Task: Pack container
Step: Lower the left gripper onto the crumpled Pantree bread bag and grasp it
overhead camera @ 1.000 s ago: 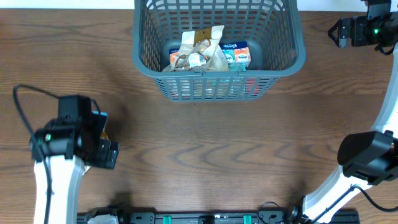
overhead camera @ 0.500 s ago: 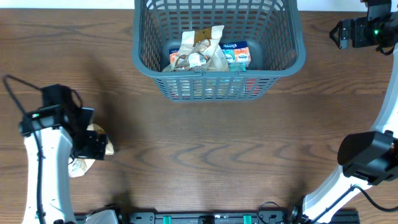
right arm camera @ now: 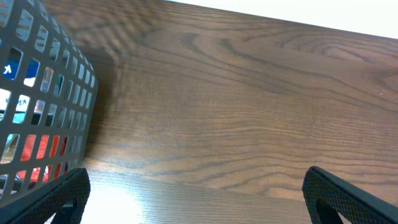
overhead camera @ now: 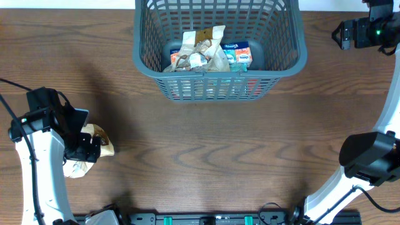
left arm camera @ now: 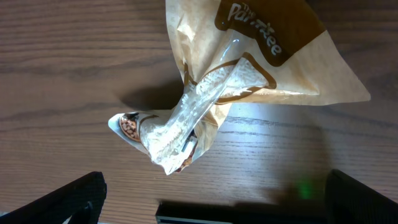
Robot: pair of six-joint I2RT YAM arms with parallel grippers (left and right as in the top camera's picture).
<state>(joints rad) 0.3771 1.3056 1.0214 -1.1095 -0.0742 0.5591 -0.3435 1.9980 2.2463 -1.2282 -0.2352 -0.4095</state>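
Left gripper (overhead camera: 87,150), overhead: low over crumpled tan snack packet (overhead camera: 105,147); dark grey lattice plastic basket (overhead camera: 219,67) far centre, well apart, several packets (overhead camera: 206,53) inside.
Left wrist: jaws spread, packet ungrasped.
Right wrist: right gripper (right arm camera: 199,199) spread, empty, beside basket.
Judged outstanding: this one packet.

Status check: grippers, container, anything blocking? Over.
Left gripper open above a snack packet, not gripping. Right gripper open, beside the container. Container holds several packets. No obstruction seen between packet and container.
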